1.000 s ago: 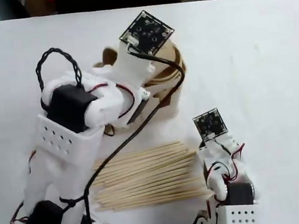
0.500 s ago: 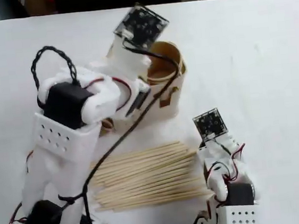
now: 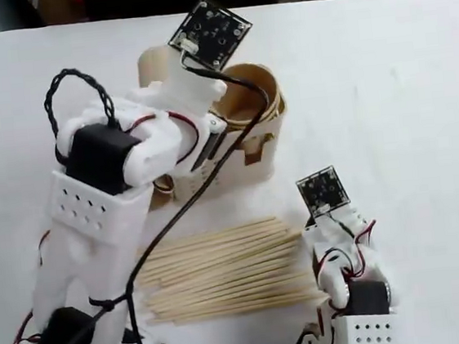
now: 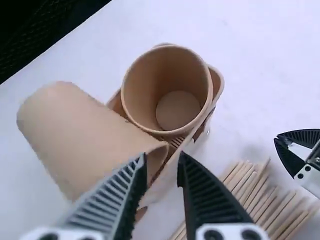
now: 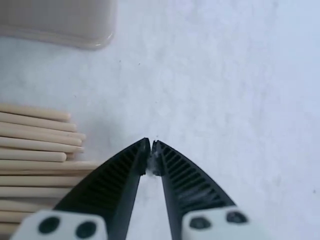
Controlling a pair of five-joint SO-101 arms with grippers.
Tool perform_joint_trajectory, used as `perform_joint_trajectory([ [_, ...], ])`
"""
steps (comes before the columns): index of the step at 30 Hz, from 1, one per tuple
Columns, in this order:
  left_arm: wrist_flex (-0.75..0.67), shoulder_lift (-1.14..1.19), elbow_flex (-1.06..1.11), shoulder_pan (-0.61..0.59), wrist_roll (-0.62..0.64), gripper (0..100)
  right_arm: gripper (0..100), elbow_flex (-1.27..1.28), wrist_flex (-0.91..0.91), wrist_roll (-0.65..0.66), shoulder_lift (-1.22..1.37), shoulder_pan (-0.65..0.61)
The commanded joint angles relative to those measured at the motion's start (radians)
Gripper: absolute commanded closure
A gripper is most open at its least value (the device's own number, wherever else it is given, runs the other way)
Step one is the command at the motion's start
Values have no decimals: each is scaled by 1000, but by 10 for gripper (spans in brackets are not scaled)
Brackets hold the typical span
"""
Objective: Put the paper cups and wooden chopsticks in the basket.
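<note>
Basket [image 3: 262, 149]: tan, low-walled, sits on white table [image 3: 400, 80] at mid-far side in the high view. Contents: two paper cups, one tilted and one, the seated cup [image 4: 150, 75], upright w/ mouth up. Its pale round bottom is visible and nothing is inside it. It takes up most of the basket's width; basket rim shows just beyond it.

Second paper cup, the tilted cup [image 4: 75, 135], is partly in the basket, base sticking out over its far side, tilted over w/ open end toward the L arm's wrist camera. High view puts it at the basket's far-left corner. Can't tell if its base touches the table.

L gripper [image 4: 161, 157]: fingers open at the tilted cup's mouth and the basket's near wall, not pinching the rim. Narrow gap between them.

Chopsticks [image 3: 223, 271]: loose flat bundle on the table, near side of the basket, roughly parallel, none in the basket. They lie btwn the two arms' bases.

R gripper [image 5: 150, 145]: fingers closed, tips touching, nothing in them. It sits low over bare table just beside the bundle's end, tips pointing toward the basket, well apart from the basket's corner.
</note>
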Motion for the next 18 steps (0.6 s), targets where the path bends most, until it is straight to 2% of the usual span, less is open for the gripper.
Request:
perform_joint_trajectory([
  [1,12,-50,-23,-5,-5,880,981,9,-24,12,-2,1],
  [8,21,-265,-77,-8,-20,876,981,9,-24,12,-2,1],
  [13,57,-349,-8,-54,-250,821,981,9,-24,12,-2,1],
  [18,-34,-346,172,-170,-413,788,981,9,-25,12,-2,1],
])
